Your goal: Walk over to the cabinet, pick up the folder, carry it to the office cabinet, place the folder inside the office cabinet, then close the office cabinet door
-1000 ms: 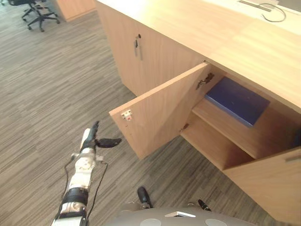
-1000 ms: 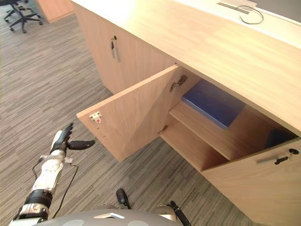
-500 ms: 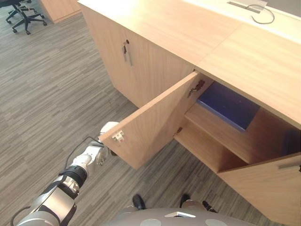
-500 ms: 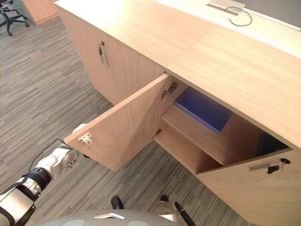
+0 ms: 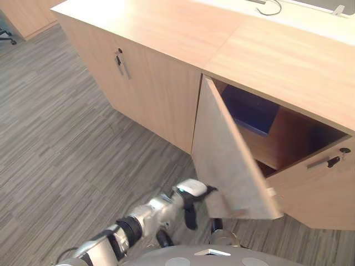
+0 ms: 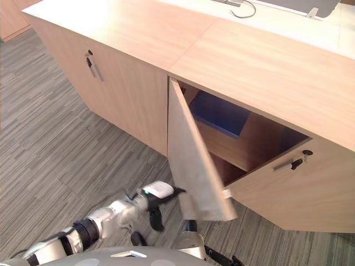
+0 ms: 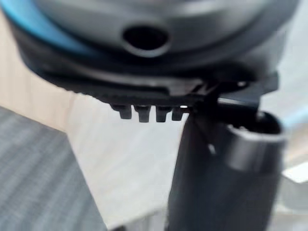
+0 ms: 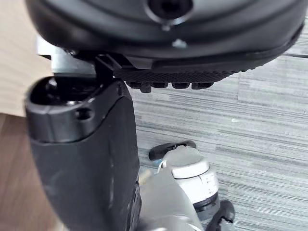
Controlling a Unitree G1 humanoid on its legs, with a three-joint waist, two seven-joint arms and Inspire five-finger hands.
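Fingers (image 5: 208, 190) of the left hand (image 5: 191, 195) lay straight against the outer face of the half-shut door (image 5: 227, 160) of the office cabinet (image 5: 277, 61); the blue folder (image 5: 252, 113) lay inside it. Left wrist view: fingers uncurled, the door close ahead. Right wrist view: the right hand (image 8: 86, 159) hung relaxed above the floor (image 8: 250, 125), holding nothing.

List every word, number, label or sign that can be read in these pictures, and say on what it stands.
No text can be read in any view.
Dark blue folder on the upper shelf: no label visible.
Light wooden office cabinet, its open door and its metal handles: no print.
Small white catch on the door's edge: too small to tell whether it is marked.
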